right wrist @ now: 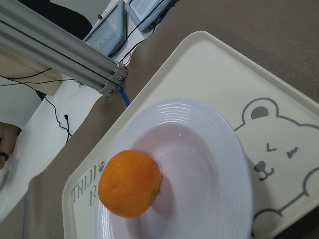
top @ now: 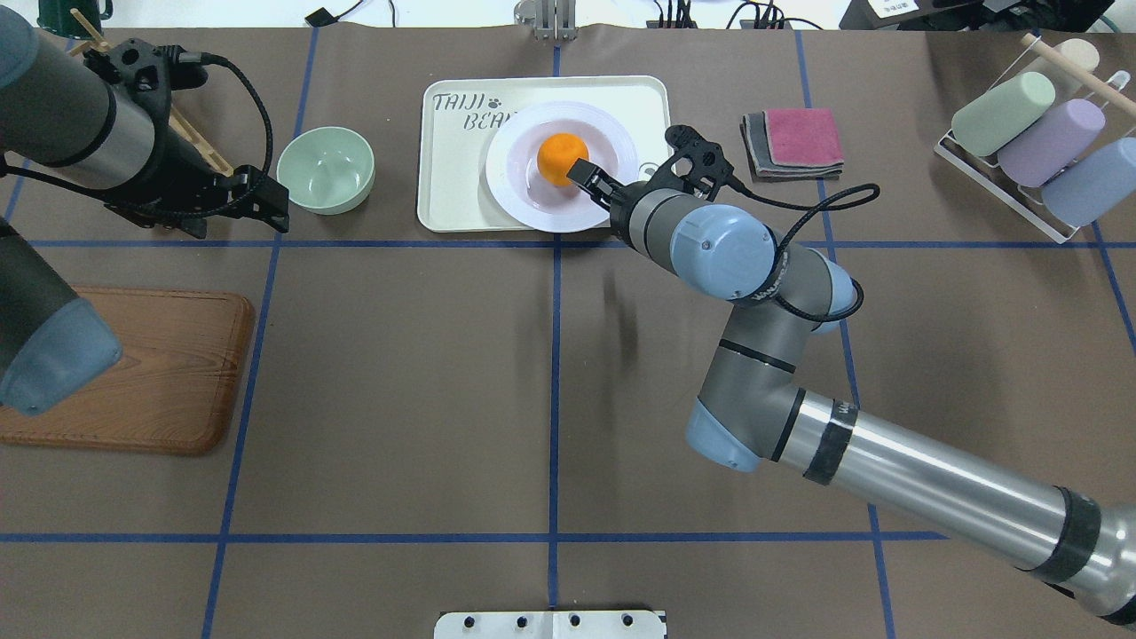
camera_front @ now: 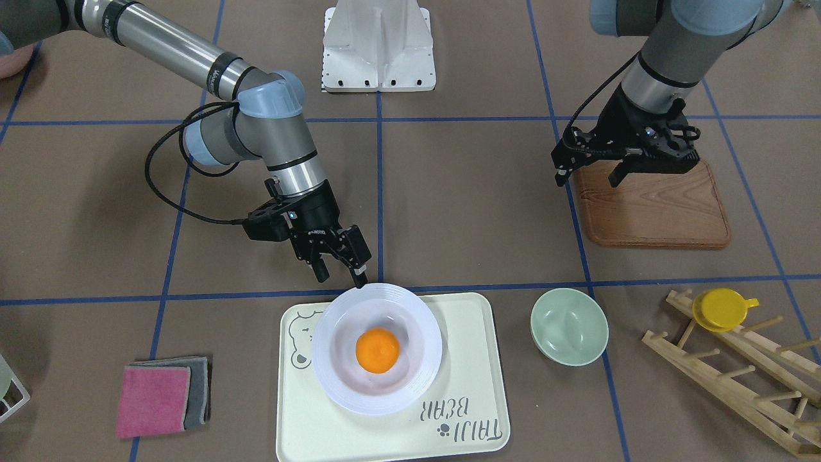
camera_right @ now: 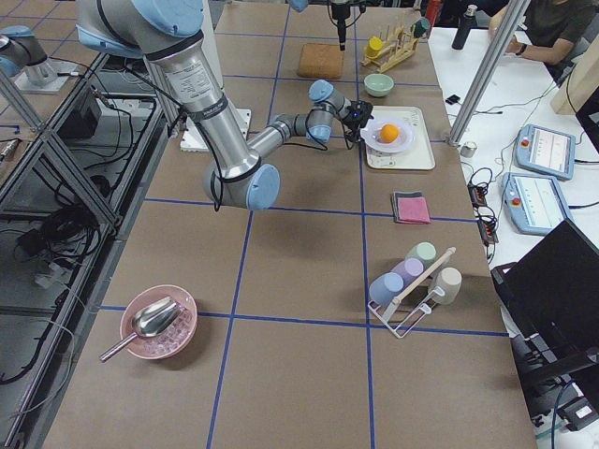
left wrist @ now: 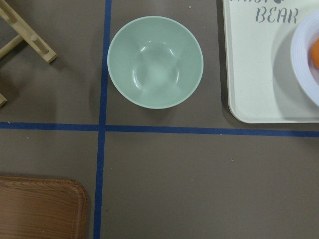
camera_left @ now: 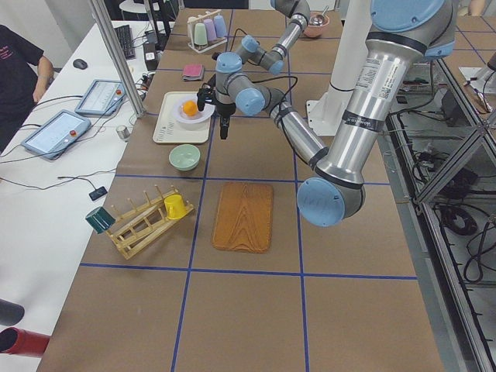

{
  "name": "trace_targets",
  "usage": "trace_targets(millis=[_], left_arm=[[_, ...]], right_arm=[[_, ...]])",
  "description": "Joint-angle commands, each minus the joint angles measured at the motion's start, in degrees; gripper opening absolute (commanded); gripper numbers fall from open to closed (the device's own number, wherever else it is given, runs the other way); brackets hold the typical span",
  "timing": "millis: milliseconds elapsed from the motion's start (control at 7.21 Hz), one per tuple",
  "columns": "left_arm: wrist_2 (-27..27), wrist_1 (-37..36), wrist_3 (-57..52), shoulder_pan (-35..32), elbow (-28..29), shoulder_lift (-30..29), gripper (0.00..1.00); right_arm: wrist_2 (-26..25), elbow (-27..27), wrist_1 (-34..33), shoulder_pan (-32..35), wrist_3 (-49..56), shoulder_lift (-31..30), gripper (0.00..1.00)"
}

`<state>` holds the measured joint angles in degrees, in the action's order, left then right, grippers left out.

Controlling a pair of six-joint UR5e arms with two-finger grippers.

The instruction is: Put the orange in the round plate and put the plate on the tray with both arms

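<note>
Lying at the tabletop's operator-side edge, the cream rectangular tray [camera_front: 474, 385], rounded at its corners, carries the glossy white round plate [camera_front: 333, 385] with its ridged rim. The front-facing view shows the right gripper [camera_front: 341, 274] with fingers spread and empty, one tip at the plate's rim, and the left gripper [camera_front: 590, 176] likewise spread and empty above the brown wooden board [camera_front: 654, 212]. The orange [camera_front: 377, 350] sits in the plate's shallow well; only the right wrist view resolves its dimpled skin.
</note>
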<state>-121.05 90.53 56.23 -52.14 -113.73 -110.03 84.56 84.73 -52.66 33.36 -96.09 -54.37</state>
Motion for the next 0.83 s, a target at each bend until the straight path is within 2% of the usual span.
trace_targets(millis=[0, 139, 277, 554, 693], left_arm=[[-0.1, 0.0, -2.4, -0.4, 0.0, 0.8, 0.97], [-0.2, 0.0, -6.7, -1.6, 0.1, 2.5, 0.97], [-0.2, 0.0, -11.9, -3.0, 0.1, 4.8, 0.97], [-3.9, 0.0, -23.9, -9.8, 0.3, 10.1, 0.97], [-5.8, 0.0, -30.0, -13.4, 0.6, 13.1, 0.97]], right_arm=[[16.5, 13.9, -20.3, 6.7, 24.8, -5.7, 1.00], [20.5, 16.9, -28.2, 9.7, 37.2, -6.4, 1.00], [20.6, 17.8, -31.4, 12.1, 41.8, -7.5, 1.00], [23.9, 17.9, -32.0, 18.5, 51.0, -11.4, 1.00], [28.0, 17.9, -32.1, 24.2, 57.7, -14.2, 1.00]])
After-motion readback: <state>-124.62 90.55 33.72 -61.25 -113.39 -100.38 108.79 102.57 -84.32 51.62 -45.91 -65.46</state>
